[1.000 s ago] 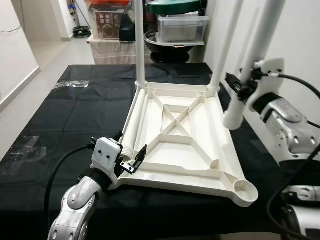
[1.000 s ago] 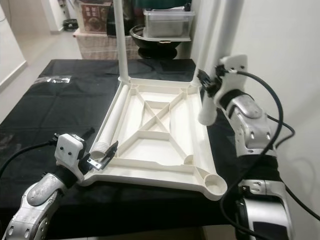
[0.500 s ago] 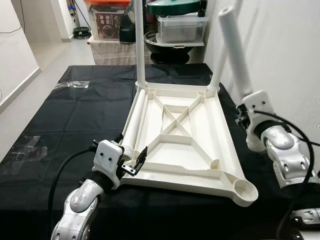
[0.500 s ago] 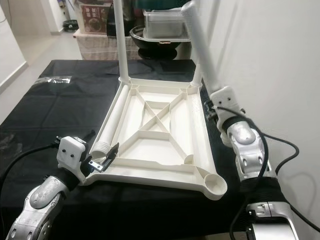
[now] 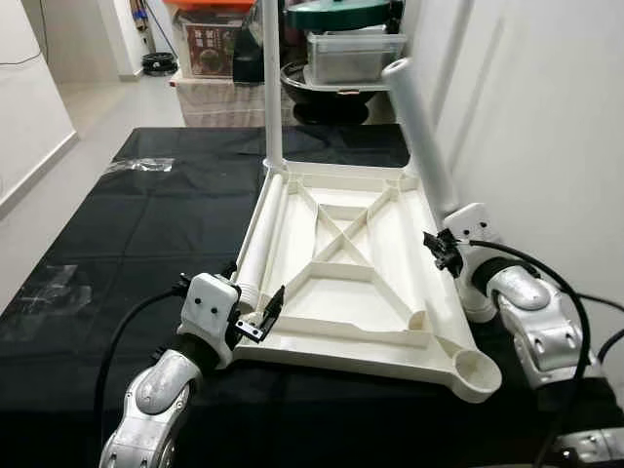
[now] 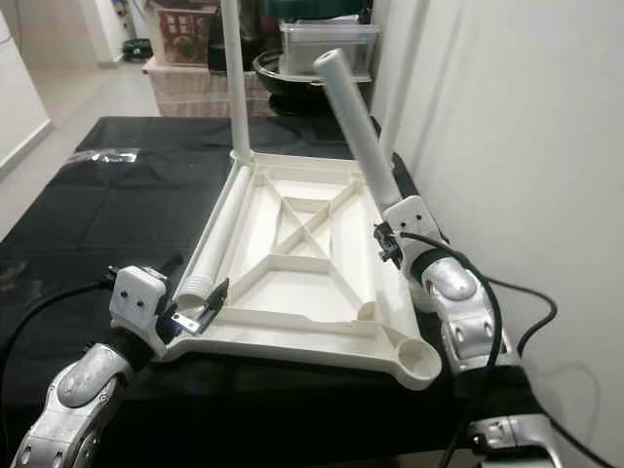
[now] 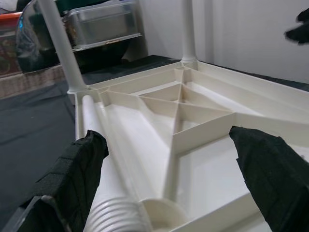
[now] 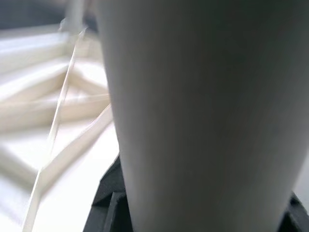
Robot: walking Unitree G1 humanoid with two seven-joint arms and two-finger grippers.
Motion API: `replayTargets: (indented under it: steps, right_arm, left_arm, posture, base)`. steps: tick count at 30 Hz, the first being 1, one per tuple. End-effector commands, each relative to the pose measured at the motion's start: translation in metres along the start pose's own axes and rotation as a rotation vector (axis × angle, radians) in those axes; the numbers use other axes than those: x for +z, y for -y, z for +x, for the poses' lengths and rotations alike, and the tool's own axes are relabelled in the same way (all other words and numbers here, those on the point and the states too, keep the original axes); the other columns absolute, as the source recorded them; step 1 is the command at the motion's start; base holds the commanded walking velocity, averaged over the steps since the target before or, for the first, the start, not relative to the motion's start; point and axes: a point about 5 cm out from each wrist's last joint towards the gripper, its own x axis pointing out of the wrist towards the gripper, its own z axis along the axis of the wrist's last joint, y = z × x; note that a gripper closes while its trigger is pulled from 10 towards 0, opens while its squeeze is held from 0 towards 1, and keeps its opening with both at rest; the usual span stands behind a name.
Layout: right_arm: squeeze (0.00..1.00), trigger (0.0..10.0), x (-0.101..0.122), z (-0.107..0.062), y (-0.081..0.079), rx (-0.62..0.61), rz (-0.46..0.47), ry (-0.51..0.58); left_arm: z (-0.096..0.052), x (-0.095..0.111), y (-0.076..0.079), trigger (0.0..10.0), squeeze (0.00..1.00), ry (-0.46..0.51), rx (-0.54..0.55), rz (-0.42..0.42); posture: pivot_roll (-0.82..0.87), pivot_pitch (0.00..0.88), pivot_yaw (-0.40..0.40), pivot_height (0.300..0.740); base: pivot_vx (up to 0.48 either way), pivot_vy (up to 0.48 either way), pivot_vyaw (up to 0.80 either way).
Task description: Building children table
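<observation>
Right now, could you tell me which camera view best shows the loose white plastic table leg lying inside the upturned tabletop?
The left eye view: the loose white plastic table leg lies full length along the tabletop's left rail. The right eye view shows it similarly; the left wrist view shows its ribbed end up close.

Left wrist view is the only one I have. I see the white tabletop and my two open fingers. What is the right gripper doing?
Observer: The right gripper holds a loose white leg, tilted over the tabletop's right edge.
Operator: Is any corner socket free?
Observer: Yes, the near right socket is empty.
Operator: And the left gripper?
Observer: The left gripper is at the near left corner, by a leg lying flat.
</observation>
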Motion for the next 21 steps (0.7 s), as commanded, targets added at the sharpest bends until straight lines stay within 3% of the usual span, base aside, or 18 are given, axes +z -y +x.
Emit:
replayTargets:
  steps: [1,2,3,5,7,8,10,13,14,15,17,18,20,21]
  right_arm:
    - [0.0,10.0,0.015,0.002,-0.017,-0.03,0.232,0.087]
    - [0.0,10.0,0.018,0.003,-0.03,-0.057,0.315,0.109]
    - [0.0,10.0,0.018,0.003,-0.03,-0.057,0.315,0.109]
    - [0.0,10.0,0.02,0.004,-0.052,-0.062,0.412,0.118]
    - [0.0,10.0,0.02,0.004,-0.052,-0.062,0.412,0.118]
    - [0.0,10.0,0.019,0.004,-0.063,-0.063,0.431,0.113]
    - [0.0,10.0,0.017,0.005,-0.067,-0.058,0.419,0.103]
    - [0.0,10.0,0.014,0.006,-0.067,-0.053,0.389,0.096]
    - [0.0,10.0,0.011,0.008,-0.056,-0.059,0.323,0.095]
    - [0.0,10.0,0.011,0.008,-0.056,-0.059,0.323,0.095]
    - [0.0,10.0,0.012,0.01,-0.021,-0.107,0.201,0.102]
    - [0.0,10.0,0.012,0.01,-0.021,-0.107,0.201,0.102]
    - [0.0,10.0,0.024,0.011,0.013,-0.178,0.175,0.126]
    - [0.0,10.0,0.024,0.011,0.013,-0.178,0.175,0.126]
  left_arm:
    - [0.002,-0.004,0.0,10.0,0.0,-0.021,0.009,-0.015]
    - [0.004,-0.004,0.0,10.0,0.0,-0.017,0.013,-0.019]
    - [0.004,-0.004,0.0,10.0,0.0,-0.017,0.013,-0.019]
    - [0.006,-0.002,0.001,10.0,0.0,-0.011,0.015,-0.022]
    - [0.006,-0.002,0.001,10.0,0.0,-0.011,0.015,-0.022]
    - [0.006,-0.002,0.001,10.0,0.0,-0.01,0.016,-0.021]
    - [0.005,-0.003,0.001,10.0,0.0,-0.011,0.019,-0.018]
    - [0.004,-0.003,-0.001,10.0,0.0,-0.012,0.022,-0.015]
    - [0.003,-0.003,-0.002,10.0,0.0,-0.012,0.024,-0.015]
    - [0.003,-0.003,-0.002,10.0,0.0,-0.012,0.024,-0.015]
    - [0.001,-0.002,-0.001,10.0,0.0,-0.007,0.015,-0.027]
    - [0.001,-0.002,-0.001,10.0,0.0,-0.007,0.015,-0.027]
    - [0.0,-0.001,0.001,10.0,0.0,-0.001,0.009,-0.041]
    - [0.0,-0.001,0.001,10.0,0.0,-0.001,0.009,-0.041]
  posture:
    - [0.0,0.0,-0.063,0.74]
    - [0.01,0.0,-0.063,0.74]
    - [0.01,0.0,-0.063,0.74]
    - [0.01,0.0,-0.064,0.74]
    - [0.01,0.0,-0.064,0.74]
    - [0.01,0.0,-0.066,0.74]
    - [0.03,0.0,-0.075,0.74]
    - [0.03,0.0,-0.075,0.74]
    - [0.02,0.0,-0.076,0.74]
    - [0.02,0.0,-0.076,0.74]
    - [0.02,0.0,-0.075,0.74]
    - [0.02,0.0,-0.075,0.74]
    - [0.01,0.0,-0.073,0.74]
    - [0.01,0.0,-0.073,0.74]
  base:
    - [0.0,0.0,0.0]
    - [0.0,0.0,0.0]
    - [0.0,0.0,0.0]
    - [0.0,0.0,0.0]
    - [0.0,0.0,0.0]
    - [0.0,0.0,0.0]
    - [0.0,0.0,0.0]
    - [0.0,0.0,0.0]
    - [0.0,0.0,0.0]
    - [0.0,0.0,0.0]
    - [0.0,0.0,0.0]
    - [0.0,0.0,0.0]
    - [0.0,0.0,0.0]
    - [0.0,0.0,0.0]
